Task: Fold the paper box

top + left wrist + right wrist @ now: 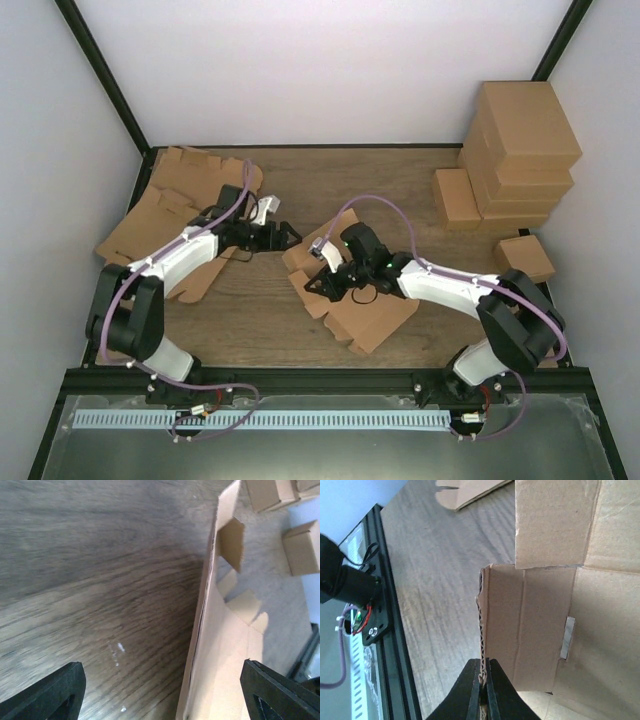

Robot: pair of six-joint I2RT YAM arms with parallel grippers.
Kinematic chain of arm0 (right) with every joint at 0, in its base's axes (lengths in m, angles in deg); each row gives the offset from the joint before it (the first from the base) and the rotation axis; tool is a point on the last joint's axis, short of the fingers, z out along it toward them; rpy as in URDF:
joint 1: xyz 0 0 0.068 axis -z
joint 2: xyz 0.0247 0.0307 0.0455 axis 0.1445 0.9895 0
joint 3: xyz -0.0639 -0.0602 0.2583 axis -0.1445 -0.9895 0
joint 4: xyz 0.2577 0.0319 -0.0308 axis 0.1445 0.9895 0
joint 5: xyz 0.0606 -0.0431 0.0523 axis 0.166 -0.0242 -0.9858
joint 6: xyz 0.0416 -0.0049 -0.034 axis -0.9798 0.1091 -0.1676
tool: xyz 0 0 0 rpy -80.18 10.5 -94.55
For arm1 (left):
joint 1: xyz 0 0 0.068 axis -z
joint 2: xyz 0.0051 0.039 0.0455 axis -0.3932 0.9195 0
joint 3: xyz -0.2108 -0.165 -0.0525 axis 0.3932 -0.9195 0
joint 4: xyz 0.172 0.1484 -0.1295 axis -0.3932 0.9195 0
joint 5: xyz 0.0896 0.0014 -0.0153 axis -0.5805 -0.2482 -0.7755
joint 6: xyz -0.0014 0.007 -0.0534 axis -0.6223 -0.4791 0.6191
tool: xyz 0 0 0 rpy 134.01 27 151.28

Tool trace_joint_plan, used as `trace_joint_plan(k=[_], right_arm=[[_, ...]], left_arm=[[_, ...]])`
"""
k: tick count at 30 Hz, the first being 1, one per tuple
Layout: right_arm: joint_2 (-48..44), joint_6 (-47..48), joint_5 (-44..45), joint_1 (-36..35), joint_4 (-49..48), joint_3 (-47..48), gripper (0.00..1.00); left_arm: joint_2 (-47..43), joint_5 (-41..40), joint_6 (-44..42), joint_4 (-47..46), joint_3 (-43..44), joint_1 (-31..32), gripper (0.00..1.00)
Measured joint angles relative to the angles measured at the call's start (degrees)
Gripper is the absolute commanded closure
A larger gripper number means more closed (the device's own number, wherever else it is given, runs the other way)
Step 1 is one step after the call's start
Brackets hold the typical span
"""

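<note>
The paper box (375,320) is a brown die-cut piece lying partly unfolded at the table's middle. My right gripper (318,284) is shut on the corrugated edge of one raised panel (530,625) at the piece's left side, and the wrist view shows the jaws (483,682) pinching that edge. My left gripper (287,236) is open just above and left of the piece. In the left wrist view, a raised cardboard panel (202,630) stands edge-on between the wide-apart fingers (50,695), touching neither.
A pile of flat cardboard blanks (175,205) lies at the back left under my left arm. Folded boxes (520,150) are stacked at the back right, with single boxes (525,258) in front. Enclosure walls stand on both sides, and a black rail (320,375) runs along the near edge.
</note>
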Motion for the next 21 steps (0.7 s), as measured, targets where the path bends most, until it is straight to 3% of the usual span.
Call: trace_joint_plan(k=[5, 9, 12, 13, 16, 21], right_arm=[[-2.29, 2.56, 0.04, -1.6, -0.63, -0.87, 0.99], [-2.6, 3.87, 0.02, -1.6, -0.68, -1.09, 0.98], [-2.58, 4.66, -0.59, -1.62, -0.72, -1.09, 0.98], [-2.54, 4.87, -0.94, -1.62, -0.76, -1.09, 0.96], [-2.49, 5.73, -1.81, -1.62, -0.81, -1.09, 0.83], [-2.34, 5.95, -3.98, -1.97, -1.66, -1.07, 0.76]], left_arm=[[5.03, 6.49, -1.81, 1.62, 3.1, 0.0, 0.19], [7.26, 9.9, -2.69, 2.86, 3.82, 0.59, 0.3], [8.81, 10.43, -3.69, 4.22, 5.03, 1.77, 0.54], [9.33, 10.23, -3.74, 4.72, 5.49, 2.1, 0.68], [10.51, 9.44, -3.89, 5.51, 6.25, 2.67, 0.95], [10.97, 8.57, -3.67, 5.88, 6.32, 2.62, 0.96]])
